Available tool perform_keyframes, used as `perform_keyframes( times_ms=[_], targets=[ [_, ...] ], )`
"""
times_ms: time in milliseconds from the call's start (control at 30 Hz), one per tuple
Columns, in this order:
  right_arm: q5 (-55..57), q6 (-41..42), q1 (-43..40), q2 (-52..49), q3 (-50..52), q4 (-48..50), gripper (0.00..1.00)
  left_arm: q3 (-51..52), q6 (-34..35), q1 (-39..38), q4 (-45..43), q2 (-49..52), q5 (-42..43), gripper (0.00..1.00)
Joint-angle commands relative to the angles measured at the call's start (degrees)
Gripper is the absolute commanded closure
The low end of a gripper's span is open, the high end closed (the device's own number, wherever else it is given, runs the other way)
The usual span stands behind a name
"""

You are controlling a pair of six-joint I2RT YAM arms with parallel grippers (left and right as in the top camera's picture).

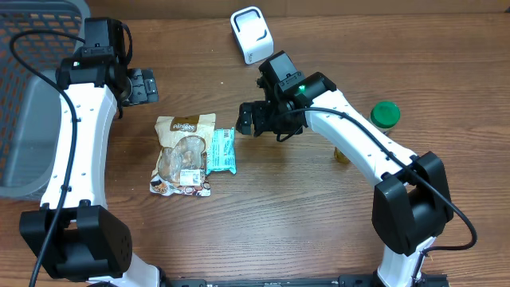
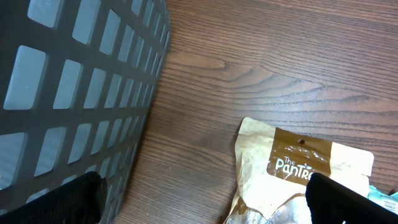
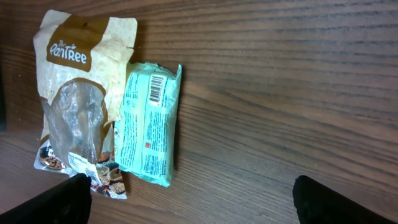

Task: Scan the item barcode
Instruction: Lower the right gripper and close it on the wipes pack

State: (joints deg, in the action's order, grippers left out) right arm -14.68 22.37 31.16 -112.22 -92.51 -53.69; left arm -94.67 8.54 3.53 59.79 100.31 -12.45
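Wood-grain tabletop (image 1: 303, 231). Far left, grey mesh basket (image 1: 24, 119); left wrist view shows its wall close up. Left pincer (image 1: 150, 85) spread wide, empty, near top-left corner of brown snack pouch (image 1: 183, 147). Mint-green packet (image 1: 222, 151) lies flat, touching pouch's right edge. Barcode (image 3: 156, 91) face-up, seen only in right wrist view. Right pincer (image 1: 244, 119) spread wide, empty, near packet's top-right corner. White scanner (image 1: 251, 34) and green-lidded jar (image 1: 386, 114) show in overhead only.

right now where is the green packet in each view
overhead: green packet centre-left, beside the brown bag.
left wrist: just a sliver at the bottom right edge.
right wrist: left of centre, barcode showing.
shared landmark: the brown bag alongside it.
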Motion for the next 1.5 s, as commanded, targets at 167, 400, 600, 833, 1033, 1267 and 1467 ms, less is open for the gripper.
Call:
perform_keyframes(
  times_ms=[167, 400, 600, 833, 1033, 1267, 1467],
  targets=[
    [-0.02, 2.03, 0.39, 0.74, 0.42, 0.04, 0.0, -1.2, -0.83, 0.52, -0.09, -0.68, 0.07, 0.0],
    [0.0, 2.95, 0.39, 0.74, 0.42, 0.2, 0.0, -1.2, -0.83, 0.52, -0.09, -0.68, 0.07, 0.0],
    [0.0, 2.97, 0.33, 0.74, 0.42, 1.18, 0.0, -1.2, -0.83, 0.52, -0.09, -0.68, 0.07, 0.0],
    [0.0, 3.65, 0.39, 0.74, 0.44, 0.31, 0.15, -1.2, -0.83, 0.52, -0.09, -0.68, 0.07, 0.01],
    [0.0, 5.97, 0.59, 0.72, 0.66, -0.66, 0.16, -1.2, -0.83, 0.52, -0.09, -0.68, 0.07, 0.0],
    [0.09, 5.99, 2.43, 0.68, 0.66, -0.68, 0.22, -1.2, -0.83, 0.52, -0.09, -0.68, 0.07, 0.0],
    [5.05, 12.13, 4.15, 0.68, 0.92, -0.76, 0.23, -1.2, -0.83, 0.52, -0.09, -0.68, 0.07, 0.01]
  ],
)
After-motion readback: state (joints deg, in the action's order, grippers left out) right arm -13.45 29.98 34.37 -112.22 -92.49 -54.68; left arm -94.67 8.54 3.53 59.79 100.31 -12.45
